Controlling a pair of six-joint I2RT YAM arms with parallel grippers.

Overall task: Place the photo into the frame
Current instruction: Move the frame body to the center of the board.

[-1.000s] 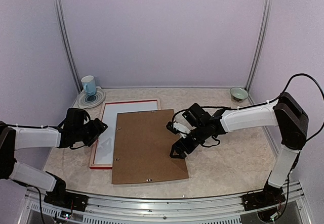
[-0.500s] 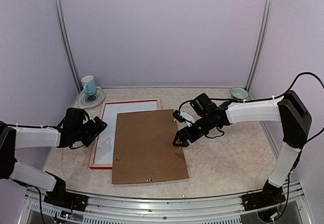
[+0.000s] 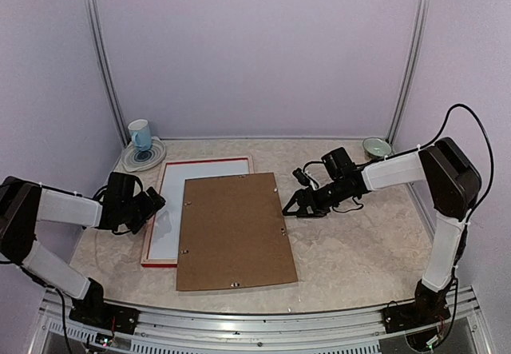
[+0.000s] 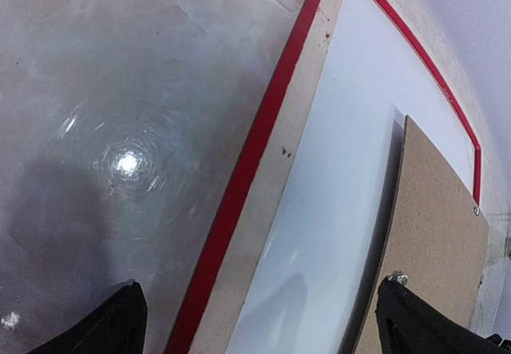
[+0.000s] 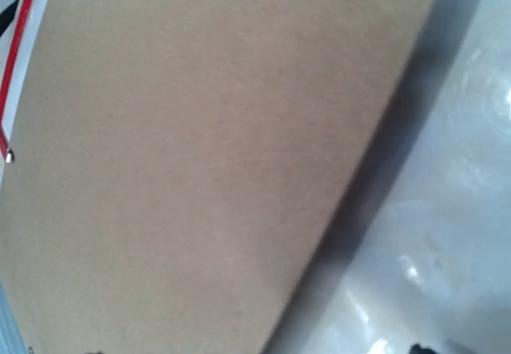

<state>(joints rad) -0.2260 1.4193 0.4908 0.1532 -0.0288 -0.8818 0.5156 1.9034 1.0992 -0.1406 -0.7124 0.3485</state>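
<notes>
Shows a plain brown rectangular backing board (image 3: 233, 230) lying partly over the red-edged white frame and partly over the beige marbled surface (image 3: 351, 246). Includes, at the far left corner, a pale blue mug (image 3: 140, 135) upright on a round patterned plate (image 3: 153, 161). Adds, far right, a small green bowl (image 3: 377, 147).

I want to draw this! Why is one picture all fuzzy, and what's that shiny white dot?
Right wrist view: the brown board is very close and blurred. Left wrist view: the dot is light glaring off the shiny table. Top view: sharp, evenly lit.
</notes>
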